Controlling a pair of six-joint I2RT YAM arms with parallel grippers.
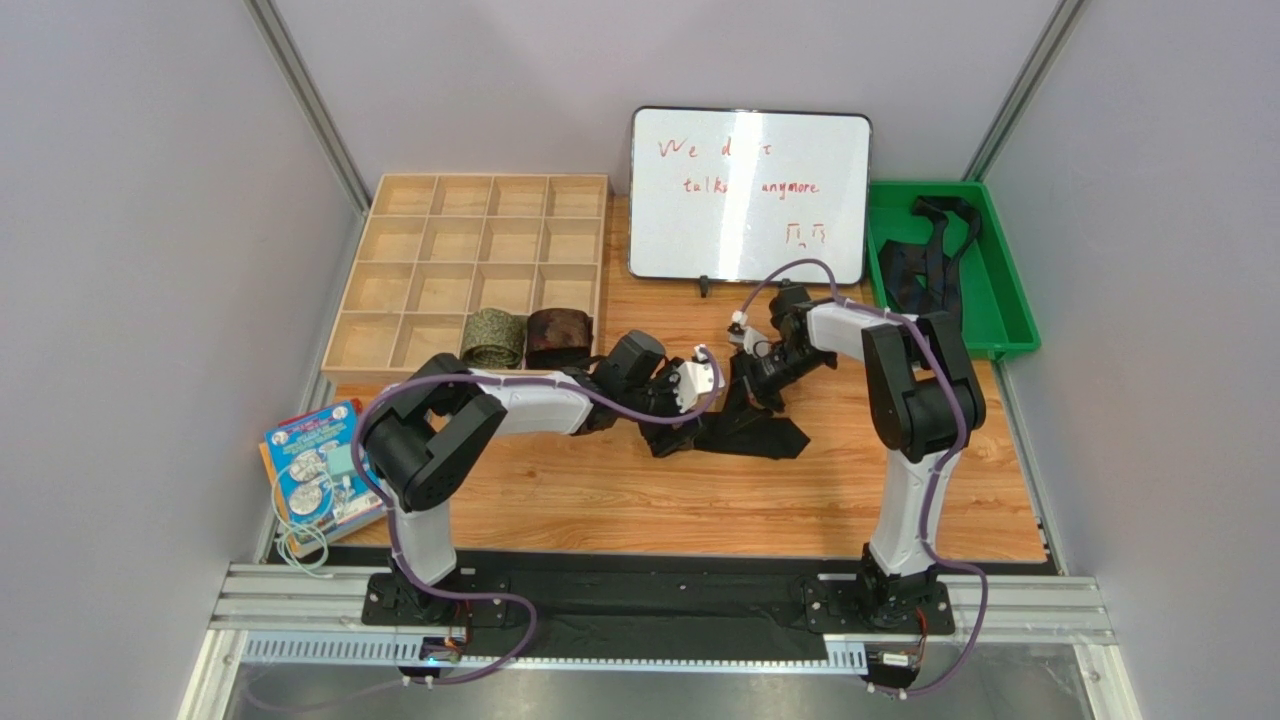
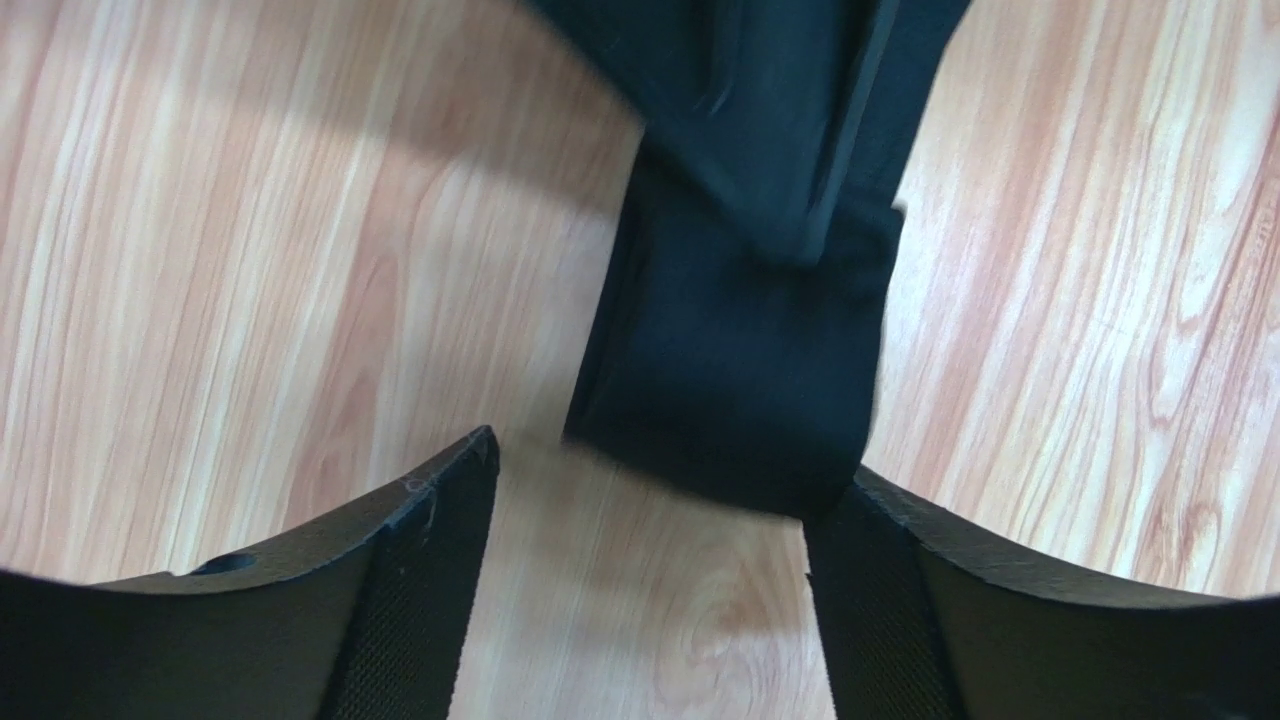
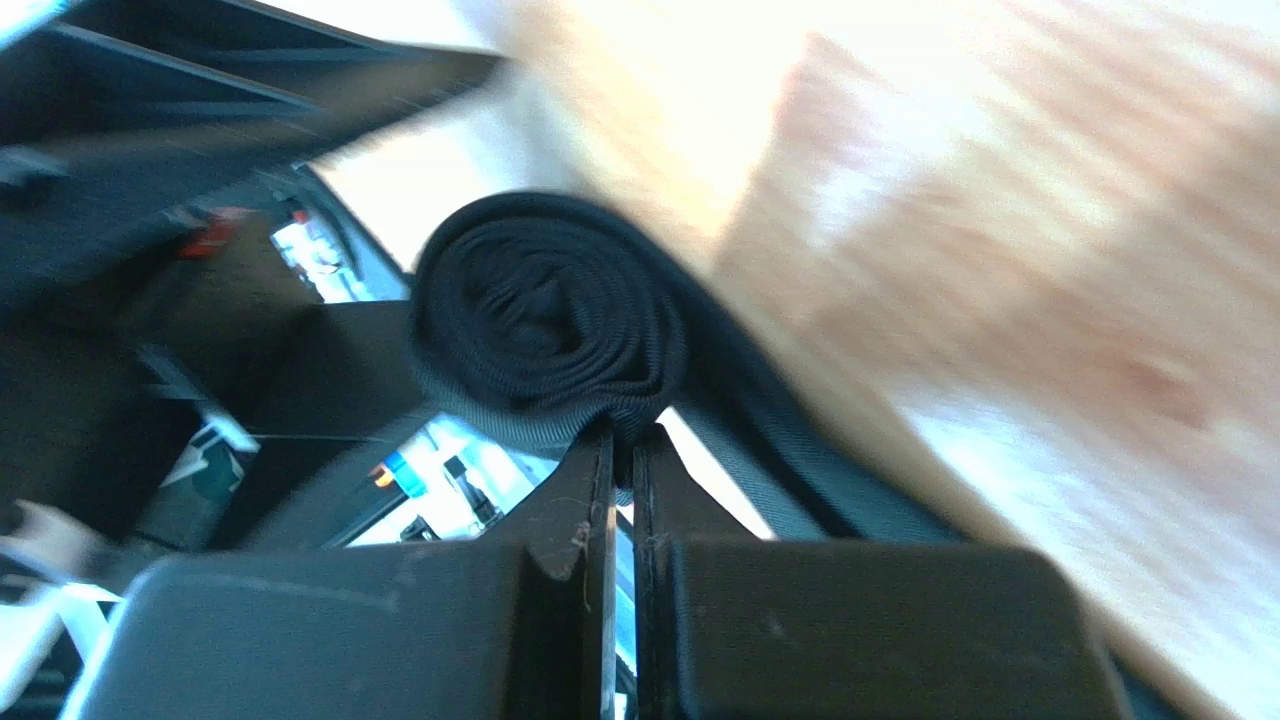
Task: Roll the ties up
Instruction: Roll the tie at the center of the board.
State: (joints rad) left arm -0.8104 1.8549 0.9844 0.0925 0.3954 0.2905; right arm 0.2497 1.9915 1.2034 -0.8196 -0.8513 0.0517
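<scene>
Progress looks partway. In front of the whiteboard (image 1: 748, 192), on the wooden table (image 1: 601, 495), the black tie (image 3: 541, 315) is half wound. Its tight coil sits against the right gripper (image 3: 624, 443), whose fingers are pressed together at its rim. Its flat tail lies by the left gripper (image 2: 661, 473), fingers spread and gripping nothing. Left of the whiteboard, an olive coil (image 1: 492, 333) and a reddish-brown coil (image 1: 558, 333) sit finished in the compartment tray (image 1: 489, 177), in its near row. Right of the whiteboard, a green bin (image 1: 1010, 270) holds more black ties (image 1: 920, 263), unrolled. Pale grey walls enclose everything.
</scene>
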